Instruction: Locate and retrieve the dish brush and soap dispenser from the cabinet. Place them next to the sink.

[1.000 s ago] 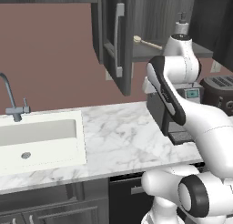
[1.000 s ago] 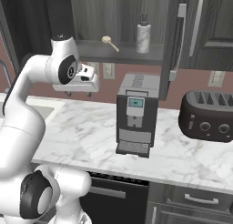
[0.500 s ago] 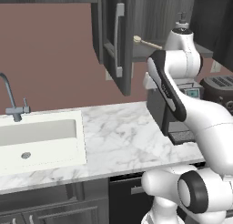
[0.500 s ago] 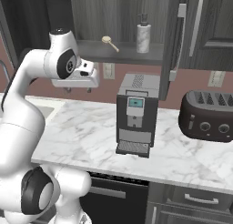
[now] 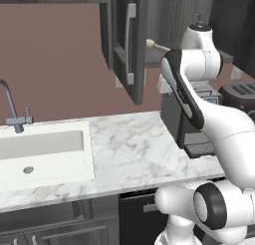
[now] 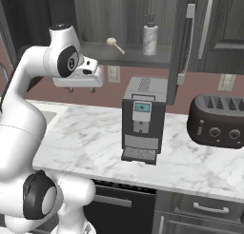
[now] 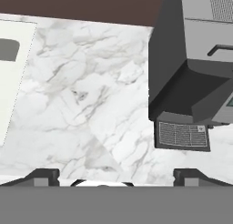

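Brush (image 5: 152,43) in the left base view lies on the cabinet (image 5: 130,45) shelf, set back from its front edge, level with my upper arm; the sink (image 5: 42,150) sits at the counter's left end.

Right base view: brush (image 6: 114,44) above and right of my gripper (image 6: 81,87), handle running front-right, short of the dispenser (image 6: 150,37). My arm has risen since a second ago.

Hand view: my fingers (image 7: 42,175) stand wide apart, empty, pointing down at the counter (image 7: 86,104).
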